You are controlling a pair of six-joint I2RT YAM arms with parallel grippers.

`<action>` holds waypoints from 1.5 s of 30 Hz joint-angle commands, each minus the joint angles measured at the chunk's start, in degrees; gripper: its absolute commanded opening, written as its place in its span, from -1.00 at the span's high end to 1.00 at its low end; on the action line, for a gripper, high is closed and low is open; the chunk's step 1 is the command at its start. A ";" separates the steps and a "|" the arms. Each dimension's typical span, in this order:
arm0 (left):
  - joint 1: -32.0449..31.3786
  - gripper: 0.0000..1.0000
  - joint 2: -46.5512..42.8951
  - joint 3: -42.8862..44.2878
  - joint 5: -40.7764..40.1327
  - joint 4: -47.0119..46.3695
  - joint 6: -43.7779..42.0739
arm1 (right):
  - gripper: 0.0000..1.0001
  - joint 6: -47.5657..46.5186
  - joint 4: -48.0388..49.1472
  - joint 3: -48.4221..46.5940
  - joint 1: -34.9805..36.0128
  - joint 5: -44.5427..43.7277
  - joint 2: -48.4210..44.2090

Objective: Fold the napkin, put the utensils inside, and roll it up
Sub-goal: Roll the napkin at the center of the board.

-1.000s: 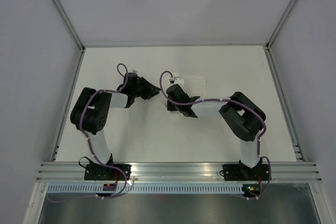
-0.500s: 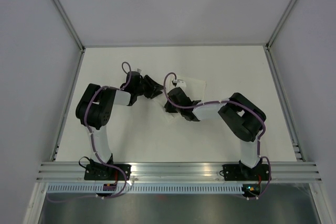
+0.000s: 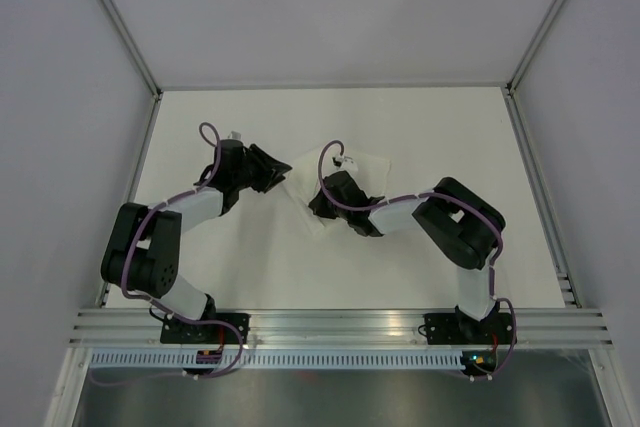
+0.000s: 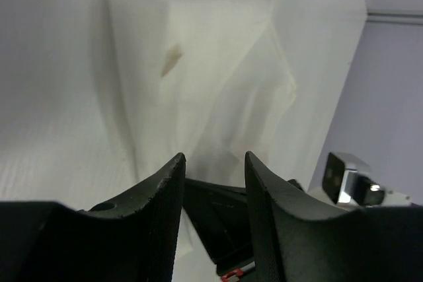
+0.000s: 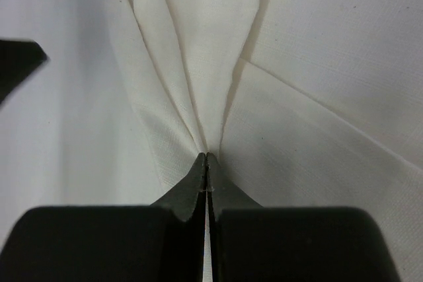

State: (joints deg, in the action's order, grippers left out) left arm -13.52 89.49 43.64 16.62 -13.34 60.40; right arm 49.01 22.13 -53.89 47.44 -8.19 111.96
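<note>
Looks like we're in the fold-the-napkin part, nowhere near rolling yet. The napkin point(image 3: 372, 167) sits around the middle of the table point(image 3: 450, 127), slightly toward the far side. It's lumpy and half folded, not a clean flat shape.

The right gripper point(image 5: 207, 158) has its tips pressed together on a bit of the cloth, and you can see creases fanning out from the pinch point. The left gripper point(image 4: 215, 160) is just left of the napkin with its fingers spread and nothing between them, pointing at the cloth but not touching it as far as I can tell.

I can't spot the utensils anywhere, so that step isn't on yet.

My guess for next: the right one has to drag its pinched edge across to make the fold, while the left either pins the napkin down or takes hold of the near-left corner so the whole thing doesn't slide.
</note>
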 commanded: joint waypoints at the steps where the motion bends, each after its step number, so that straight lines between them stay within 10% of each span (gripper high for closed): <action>1: 0.51 0.06 -1.86 -3.73 -1.24 4.47 -3.53 | 0.99 0.12 -15.54 5.02 1.43 3.53 6.51; 26: -0.28 0.10 11.05 -3.83 0.16 -0.10 -5.65 | 0.99 -0.41 -14.22 5.81 0.20 5.37 7.66; 45: -2.56 0.95 13.78 3.72 -2.29 11.39 -10.56 | 0.99 -1.99 -14.66 5.02 -0.42 6.52 7.48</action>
State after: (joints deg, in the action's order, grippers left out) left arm -14.48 101.67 43.97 18.57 -12.29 54.70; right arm 51.13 27.29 -52.95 46.61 -1.93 113.89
